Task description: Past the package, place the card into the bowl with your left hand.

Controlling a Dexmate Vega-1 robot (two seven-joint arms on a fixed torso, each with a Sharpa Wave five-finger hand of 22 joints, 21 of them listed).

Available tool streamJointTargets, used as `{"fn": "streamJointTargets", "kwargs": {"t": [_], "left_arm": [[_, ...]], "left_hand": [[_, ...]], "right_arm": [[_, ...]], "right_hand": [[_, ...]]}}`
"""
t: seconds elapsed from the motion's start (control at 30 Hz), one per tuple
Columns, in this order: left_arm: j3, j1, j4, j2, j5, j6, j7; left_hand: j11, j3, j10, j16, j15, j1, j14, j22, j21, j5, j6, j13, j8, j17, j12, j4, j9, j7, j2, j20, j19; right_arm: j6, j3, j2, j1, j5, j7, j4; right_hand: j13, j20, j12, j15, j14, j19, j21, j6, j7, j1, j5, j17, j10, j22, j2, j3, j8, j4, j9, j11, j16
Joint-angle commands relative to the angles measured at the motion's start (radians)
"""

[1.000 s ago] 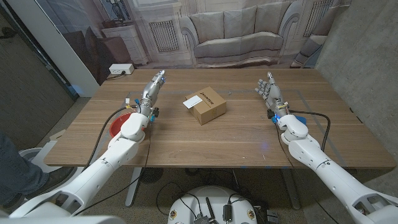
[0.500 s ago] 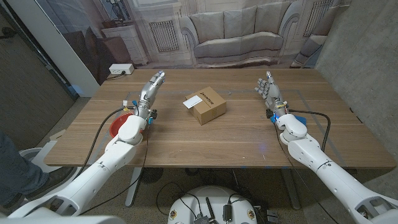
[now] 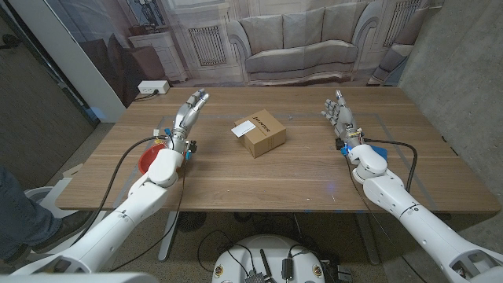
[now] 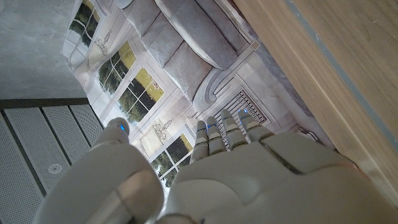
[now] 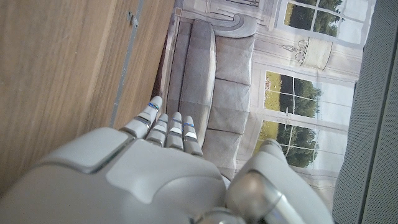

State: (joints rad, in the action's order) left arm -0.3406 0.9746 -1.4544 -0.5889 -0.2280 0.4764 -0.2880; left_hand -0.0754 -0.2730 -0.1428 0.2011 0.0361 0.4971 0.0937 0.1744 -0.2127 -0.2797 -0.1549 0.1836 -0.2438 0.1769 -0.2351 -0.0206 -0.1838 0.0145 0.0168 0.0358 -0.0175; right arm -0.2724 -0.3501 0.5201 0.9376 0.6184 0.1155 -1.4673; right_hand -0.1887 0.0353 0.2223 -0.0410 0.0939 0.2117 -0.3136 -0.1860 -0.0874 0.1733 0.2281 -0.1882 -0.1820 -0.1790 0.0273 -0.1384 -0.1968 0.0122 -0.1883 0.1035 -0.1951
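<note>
A brown cardboard package sits at the table's middle. A white card lies at its far left corner; I cannot tell whether it rests on the box or leans beside it. The red bowl stands near the table's left edge, partly hidden behind my left forearm. My left hand is raised left of the package, fingers stretched out and holding nothing. In the left wrist view its back points past the table's edge. My right hand stands open right of the package, and in the right wrist view its fingers are straight.
The wooden table has bare room in front of the package. A blue clip and a black cable lie by my right wrist. A white power strip sits on the table at the far left corner. A person's leg shows at the left edge.
My left arm has shifted slightly left and nearer, uncovering more of the red bowl. The right hand, package and card have not moved.
</note>
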Motion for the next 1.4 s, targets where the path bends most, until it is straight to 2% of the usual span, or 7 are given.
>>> {"fn": "streamJointTargets", "kwargs": {"t": [0.03,0.2,0.37,0.43,0.57,0.97,1.4], "left_arm": [[0.002,0.025,-0.016,-0.004,0.099,-0.003,-0.076],[0.003,0.030,-0.019,0.000,0.140,-0.002,-0.111],[0.007,0.039,-0.029,0.006,0.181,-0.008,-0.156],[0.007,0.041,-0.031,0.008,0.191,-0.009,-0.166],[0.007,0.043,-0.033,0.010,0.214,-0.007,-0.185],[-0.012,0.044,-0.031,0.019,0.307,-0.018,-0.252],[-0.018,0.067,-0.086,-0.003,0.432,-0.088,-0.344]], "left_hand": [[0.002,-0.003,-0.018,0.005,0.037,0.010,0.012,0.003,0.002,0.003,-0.017,0.006,-0.003,0.001,-0.005,-0.009,-0.006,0.001,0.000,0.087,-0.003],[-0.002,-0.007,-0.037,0.003,0.045,0.029,0.021,0.003,0.012,0.005,-0.036,0.006,-0.005,0.001,-0.006,-0.021,-0.006,0.010,0.002,0.081,0.015],[-0.016,-0.013,-0.062,-0.003,0.057,0.053,0.025,0.003,0.031,0.009,-0.063,0.006,-0.008,0.000,-0.006,-0.037,-0.006,0.020,0.003,0.067,0.072],[-0.026,-0.015,-0.074,-0.007,0.064,0.064,0.021,0.003,0.034,0.012,-0.073,0.006,-0.007,0.000,-0.006,-0.044,-0.006,0.028,0.003,0.049,0.097],[-0.034,-0.019,-0.083,-0.010,0.066,0.076,0.018,0.004,0.035,0.013,-0.086,0.006,-0.008,0.000,-0.005,-0.052,-0.006,0.036,0.004,0.035,0.117],[-0.046,-0.029,-0.116,-0.011,0.076,0.112,0.020,0.004,0.027,0.014,-0.116,0.006,-0.011,0.000,-0.007,-0.075,-0.006,0.049,0.006,0.032,0.124],[-0.050,-0.036,-0.125,-0.012,0.080,0.143,0.021,0.004,0.023,0.015,-0.124,0.006,-0.009,-0.001,-0.004,-0.095,-0.006,0.056,0.003,0.031,0.123]], "right_arm": [[0.010,-0.001,0.001,0.004,-0.008,0.016,-0.015],[0.011,0.001,0.002,0.006,-0.008,0.021,-0.020],[0.014,0.003,0.004,0.009,-0.009,0.027,-0.027],[0.017,0.005,0.004,0.011,-0.006,0.030,-0.031],[0.018,0.008,0.005,0.013,-0.005,0.033,-0.037],[0.026,0.014,0.019,0.026,-0.008,0.042,-0.060],[0.031,0.014,0.013,0.017,-0.004,0.042,-0.058]], "right_hand": [[-0.005,0.025,0.005,-0.001,0.008,0.008,0.004,-0.010,0.003,0.008,-0.002,-0.004,-0.008,-0.003,-0.004,-0.003,-0.009,-0.007,-0.006,-0.004,-0.002],[-0.005,0.024,0.005,-0.002,0.008,0.008,0.005,-0.011,0.003,0.009,-0.003,-0.003,-0.009,-0.003,-0.005,-0.003,-0.009,-0.008,-0.006,-0.002,-0.002],[-0.005,0.024,0.006,-0.004,0.008,0.008,0.007,-0.012,0.003,0.010,-0.003,-0.003,-0.010,-0.003,-0.006,-0.003,-0.009,-0.009,-0.006,-0.002,-0.001],[-0.005,0.023,0.006,-0.003,0.007,0.007,0.008,-0.012,0.003,0.010,-0.003,-0.003,-0.010,-0.003,-0.006,-0.003,-0.009,-0.009,-0.006,-0.003,-0.001],[-0.005,0.023,0.005,-0.003,0.006,0.007,0.009,-0.012,0.002,0.011,-0.004,-0.003,-0.010,-0.003,-0.007,-0.003,-0.009,-0.009,-0.006,-0.003,-0.001],[-0.005,0.022,0.006,-0.003,0.006,0.006,0.013,-0.012,0.002,0.013,-0.005,-0.003,-0.011,-0.003,-0.009,-0.003,-0.008,-0.011,-0.006,-0.003,0.000],[-0.005,0.021,0.005,-0.004,0.006,0.007,0.017,-0.013,0.001,0.015,-0.006,-0.003,-0.011,-0.003,-0.011,-0.003,-0.008,-0.012,-0.006,-0.003,0.001]]}}
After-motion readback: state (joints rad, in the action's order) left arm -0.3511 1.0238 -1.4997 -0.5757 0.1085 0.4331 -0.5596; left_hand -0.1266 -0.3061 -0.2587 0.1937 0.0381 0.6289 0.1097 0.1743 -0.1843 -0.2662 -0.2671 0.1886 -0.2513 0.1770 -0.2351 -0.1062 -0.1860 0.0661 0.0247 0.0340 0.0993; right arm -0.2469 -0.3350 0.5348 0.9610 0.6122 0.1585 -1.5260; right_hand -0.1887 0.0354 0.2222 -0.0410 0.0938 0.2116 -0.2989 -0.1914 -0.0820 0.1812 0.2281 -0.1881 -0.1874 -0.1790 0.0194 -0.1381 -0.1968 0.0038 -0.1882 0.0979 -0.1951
